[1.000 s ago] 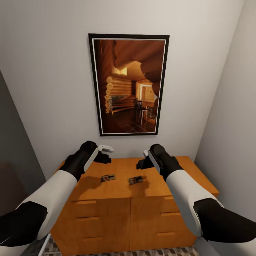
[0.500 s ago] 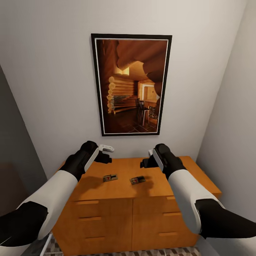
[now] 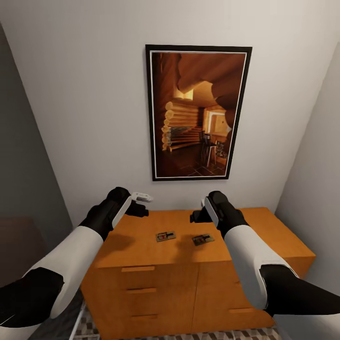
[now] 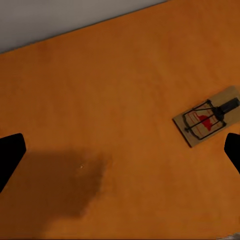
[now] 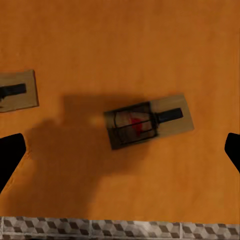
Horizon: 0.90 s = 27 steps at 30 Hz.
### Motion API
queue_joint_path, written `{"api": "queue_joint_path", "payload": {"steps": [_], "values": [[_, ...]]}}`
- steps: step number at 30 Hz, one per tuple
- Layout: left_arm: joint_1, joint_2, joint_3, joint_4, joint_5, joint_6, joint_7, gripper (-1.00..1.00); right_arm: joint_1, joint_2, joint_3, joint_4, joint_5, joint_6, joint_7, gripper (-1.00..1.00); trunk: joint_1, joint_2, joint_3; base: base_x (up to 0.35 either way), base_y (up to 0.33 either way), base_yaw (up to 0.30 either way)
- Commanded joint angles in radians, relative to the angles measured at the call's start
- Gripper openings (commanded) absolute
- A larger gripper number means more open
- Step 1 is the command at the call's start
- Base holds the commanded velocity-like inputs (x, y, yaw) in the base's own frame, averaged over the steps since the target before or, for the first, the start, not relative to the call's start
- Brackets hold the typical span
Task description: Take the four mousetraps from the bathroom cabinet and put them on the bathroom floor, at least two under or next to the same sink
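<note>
Two mousetraps lie flat on the top of the orange-brown cabinet (image 3: pixel 141 241): one mousetrap (image 3: pixel 165 235) to the left and another mousetrap (image 3: pixel 203 239) to the right. My left gripper (image 3: pixel 141 204) hovers open above the cabinet top, left of and behind the left mousetrap (image 4: pixel 207 120), with nothing between its fingers (image 4: pixel 10 160). My right gripper (image 3: pixel 197 215) also hangs open, directly above the right mousetrap (image 5: pixel 149 121), and the other mousetrap (image 5: pixel 17 91) lies off to one side. A strip of cube-patterned bathroom floor (image 5: pixel 120 227) runs below the cabinet's front edge.
A large framed picture (image 3: pixel 198 113) hangs on the white wall behind the cabinet. Walls close in on both sides of this narrow nook. The cabinet front has drawers with bar handles (image 3: pixel 138 268). Patterned floor tiles (image 3: pixel 141 336) lie at its foot.
The camera has swung, so the cabinet, picture and mousetraps sit further right in the picture. Both arms hold nearly the same pose, and both grippers stay open and empty.
</note>
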State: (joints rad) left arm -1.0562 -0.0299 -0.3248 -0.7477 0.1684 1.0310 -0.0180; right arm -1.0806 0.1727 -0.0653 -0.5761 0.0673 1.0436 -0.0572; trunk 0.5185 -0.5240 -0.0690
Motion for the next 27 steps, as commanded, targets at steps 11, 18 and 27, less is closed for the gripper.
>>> {"api": "queue_joint_path", "payload": {"steps": [11,18,27], "values": [[-0.001,0.001,-0.002,-0.002,0.001,0.003,-0.002,1.00,-0.002,0.002,-0.010,0.000,0.006,0.004,-0.005,1.00,0.001,-0.002,-0.002,0.000,0.312,0.000],[-0.001,0.000,-0.002,-0.001,0.003,0.002,-0.002,1.00,-0.001,0.002,-0.025,0.000,0.006,0.004,-0.006,1.00,0.001,-0.002,-0.002,0.000,0.098,0.000],[-0.001,-0.002,-0.001,-0.002,0.007,0.001,-0.003,1.00,-0.002,0.002,-0.181,0.002,0.007,0.004,-0.024,1.00,0.001,-0.002,-0.002,0.000,0.022,0.000]]}}
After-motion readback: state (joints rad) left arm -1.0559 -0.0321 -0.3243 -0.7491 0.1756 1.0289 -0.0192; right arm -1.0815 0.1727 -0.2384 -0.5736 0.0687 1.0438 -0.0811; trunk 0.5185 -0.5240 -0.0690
